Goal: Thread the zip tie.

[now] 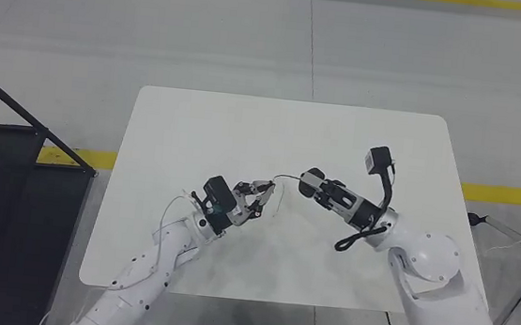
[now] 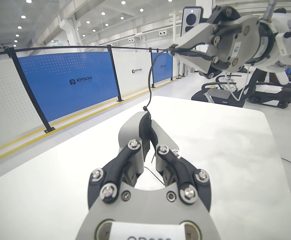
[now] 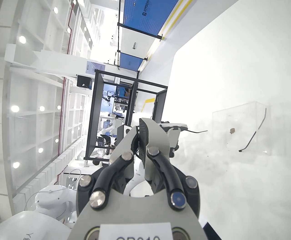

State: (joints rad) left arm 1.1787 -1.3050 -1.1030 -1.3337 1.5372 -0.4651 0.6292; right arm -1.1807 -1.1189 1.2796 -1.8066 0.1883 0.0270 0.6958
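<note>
A thin black zip tie (image 2: 150, 75) spans the gap between both grippers above the white table (image 1: 357, 143). My left gripper (image 2: 147, 118) is shut on it near its small square head. From there the strap rises and bends toward my right gripper (image 2: 174, 50), which is shut on the other end. In the top view the left gripper (image 1: 259, 200) and right gripper (image 1: 304, 180) face each other at the table's middle, with the zip tie (image 1: 283, 178) between them. In the right wrist view my right gripper (image 3: 139, 130) is closed, and a black strap end (image 3: 199, 131) sticks out beyond it.
The table edge (image 1: 229, 296) is near the arms' bases. A faint clear boxy outline (image 3: 241, 109) with a curved black strip (image 3: 252, 138) appears over the table in the right wrist view. A black-framed fence (image 2: 113, 68) stands beyond the far edge.
</note>
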